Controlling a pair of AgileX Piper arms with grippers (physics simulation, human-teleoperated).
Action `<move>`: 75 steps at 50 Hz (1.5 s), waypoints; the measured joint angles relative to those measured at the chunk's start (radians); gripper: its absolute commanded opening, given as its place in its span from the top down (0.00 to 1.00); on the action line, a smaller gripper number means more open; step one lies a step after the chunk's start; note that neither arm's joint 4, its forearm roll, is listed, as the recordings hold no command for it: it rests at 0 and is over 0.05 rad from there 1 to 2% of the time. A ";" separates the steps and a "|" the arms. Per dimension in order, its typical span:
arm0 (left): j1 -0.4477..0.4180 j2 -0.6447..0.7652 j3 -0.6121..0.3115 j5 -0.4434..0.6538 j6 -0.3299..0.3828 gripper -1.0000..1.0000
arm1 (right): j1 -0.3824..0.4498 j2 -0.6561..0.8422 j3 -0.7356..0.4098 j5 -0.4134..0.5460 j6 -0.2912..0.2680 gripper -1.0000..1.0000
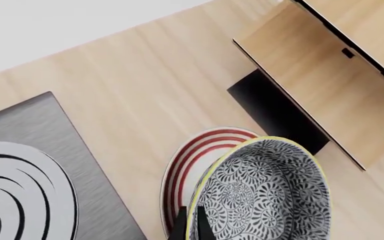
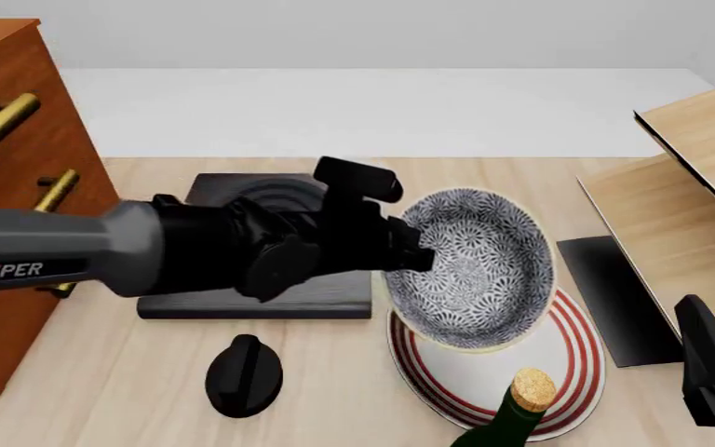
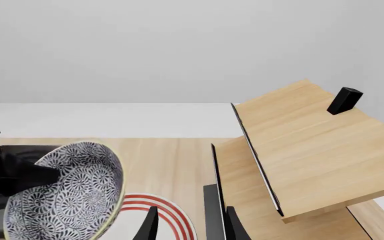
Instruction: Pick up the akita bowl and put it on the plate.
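One wooden drawer chest [image 2: 10,186] with brass handles stands at the far left, well apart from the left gripper [image 2: 410,250]. One black slab [image 2: 252,279] with grey rings lies under that arm, behind its jaws, and one black knob [image 2: 245,374] sits near the slab's front edge. The left gripper's jaws are clamped on the rim of the one bowl [image 2: 476,270], one finger [image 1: 203,227] inside and one outside. The bowl is tilted, its patterned inside facing the camera, lifted over the back part of the one plate [image 2: 575,358]; whether its low edge touches the plate cannot be told. One bottle [image 2: 513,414] with a cork stands at the plate's front edge, close below the held bowl. Right of the plate lies a black mat [image 2: 613,298], with a pale wooden stand [image 2: 693,186] rising beyond it. The right gripper [image 3: 190,225] hangs at the right, apart from the bowl, jaws parted with nothing between them.
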 measured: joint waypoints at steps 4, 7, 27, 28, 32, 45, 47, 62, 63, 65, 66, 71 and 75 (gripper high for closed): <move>-0.001 0.012 -0.005 -0.003 0.001 1.00 | 0.000 0.000 0.000 0.000 0.000 0.00; -0.002 0.022 -0.010 -0.005 0.002 1.00 | 0.000 0.000 0.000 0.000 0.000 0.00; -0.003 0.112 -0.043 -0.038 -0.005 1.00 | 0.000 0.000 0.000 0.000 0.000 0.00; -0.004 0.116 -0.044 -0.040 -0.006 1.00 | 0.000 0.000 0.000 0.000 0.000 0.00; -0.009 0.130 -0.047 -0.046 -0.008 1.00 | 0.000 0.000 0.000 0.000 0.000 0.00; -0.030 0.163 -0.044 -0.068 -0.017 1.00 | 0.000 0.000 0.000 0.000 0.000 0.00; -0.033 0.168 -0.044 -0.072 -0.018 1.00 | 0.000 0.000 0.000 0.000 0.000 0.00; -0.044 0.197 -0.041 -0.096 -0.020 1.00 | 0.000 0.000 0.000 0.000 0.000 0.00; -0.044 0.199 -0.041 -0.097 -0.020 1.00 | 0.000 0.000 0.000 0.000 0.000 0.00; -0.044 0.203 -0.042 -0.101 -0.020 1.00 | 0.000 0.000 0.000 0.000 0.000 0.00; -0.044 0.206 -0.042 -0.102 -0.019 1.00 | 0.000 0.000 0.000 0.000 0.000 0.00; -0.043 0.216 -0.043 -0.110 -0.019 1.00 | 0.000 0.000 0.000 0.000 0.000 0.00; -0.043 0.222 -0.045 -0.115 -0.018 1.00 | 0.000 0.000 0.000 0.000 0.000 0.00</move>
